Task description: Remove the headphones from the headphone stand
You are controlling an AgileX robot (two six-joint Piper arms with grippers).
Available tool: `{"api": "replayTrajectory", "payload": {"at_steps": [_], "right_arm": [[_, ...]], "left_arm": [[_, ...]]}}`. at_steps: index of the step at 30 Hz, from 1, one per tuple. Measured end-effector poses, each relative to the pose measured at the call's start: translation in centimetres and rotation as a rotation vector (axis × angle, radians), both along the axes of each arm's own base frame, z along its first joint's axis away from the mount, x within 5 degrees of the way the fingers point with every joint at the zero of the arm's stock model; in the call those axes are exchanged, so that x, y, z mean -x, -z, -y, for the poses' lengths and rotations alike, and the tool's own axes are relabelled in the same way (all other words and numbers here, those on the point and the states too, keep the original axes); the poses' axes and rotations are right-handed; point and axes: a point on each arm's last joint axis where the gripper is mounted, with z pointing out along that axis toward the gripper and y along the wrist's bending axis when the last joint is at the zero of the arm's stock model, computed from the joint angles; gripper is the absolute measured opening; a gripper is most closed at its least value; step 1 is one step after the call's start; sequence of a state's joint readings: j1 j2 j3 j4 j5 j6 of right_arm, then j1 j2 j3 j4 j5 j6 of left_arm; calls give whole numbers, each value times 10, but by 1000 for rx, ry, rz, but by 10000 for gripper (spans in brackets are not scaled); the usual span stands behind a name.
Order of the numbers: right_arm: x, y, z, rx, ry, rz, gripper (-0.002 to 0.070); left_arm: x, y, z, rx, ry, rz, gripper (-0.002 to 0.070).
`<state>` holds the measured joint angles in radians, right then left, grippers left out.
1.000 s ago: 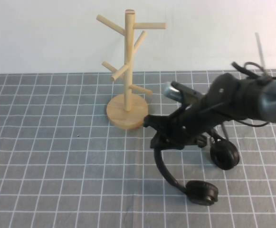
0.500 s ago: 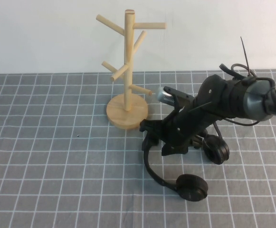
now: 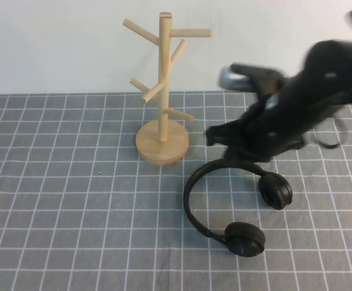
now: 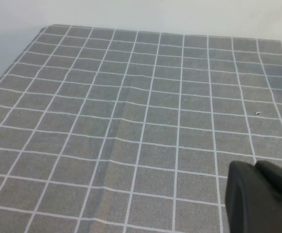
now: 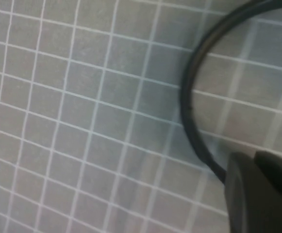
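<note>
The black headphones lie flat on the grey checked cloth, in front of and to the right of the wooden headphone stand. The stand's pegs are bare. My right gripper hangs above the cloth behind the headband, clear of it, with its fingers together and nothing between them. The right wrist view shows the thin headband curving across the cloth just past the right gripper. My left gripper shows only in the left wrist view, shut and empty over bare cloth.
A grey cloth with a white grid covers the table up to a white wall at the back. There is open cloth to the left of the stand and in front of it.
The right arm has lifted up and back to the right, off the headband. The headphones stay behind on the cloth, where they have settled flat.
</note>
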<state>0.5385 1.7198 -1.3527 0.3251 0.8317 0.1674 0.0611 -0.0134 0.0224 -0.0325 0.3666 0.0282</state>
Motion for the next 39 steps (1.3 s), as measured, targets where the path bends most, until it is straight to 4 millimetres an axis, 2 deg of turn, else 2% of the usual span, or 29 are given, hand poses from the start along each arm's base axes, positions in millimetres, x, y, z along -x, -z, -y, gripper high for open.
{"api": "replayTrajectory", "payload": {"at_steps": [1, 2, 6, 10, 14, 20, 23, 28, 30, 34, 36, 39], "right_arm": [[10, 2, 12, 71, -15, 23, -2], [16, -17, 13, 11, 4, 42, -5], [46, -39, 35, 43, -10, 90, -8], [64, -58, 51, 102, -28, 119, -9], [75, -65, 62, 168, -42, 113, -9], [77, -65, 69, 247, -71, 129, -9], [74, -58, 69, 278, -122, 178, -9], [79, -26, 78, 320, -196, 328, -9], [89, -15, 86, 331, -217, 418, -9], [121, 3, 115, 366, -254, 654, -9], [137, 10, 132, 349, -211, 743, -9], [166, 27, 161, 297, -46, 813, -9]], "left_arm": [[0, 0, 0, 0, 0, 0, -4], [0, 0, 0, 0, 0, 0, -4], [0, 0, 0, 0, 0, 0, -4], [0, 0, 0, 0, 0, 0, -4], [0, 0, 0, 0, 0, 0, -4], [0, 0, 0, 0, 0, 0, -4], [0, 0, 0, 0, 0, 0, -4], [0, 0, 0, 0, 0, 0, -4], [0, 0, 0, 0, 0, 0, -4], [0, 0, 0, 0, 0, 0, -4], [0, 0, 0, 0, 0, 0, -4], [0, 0, 0, 0, 0, 0, -4]]}}
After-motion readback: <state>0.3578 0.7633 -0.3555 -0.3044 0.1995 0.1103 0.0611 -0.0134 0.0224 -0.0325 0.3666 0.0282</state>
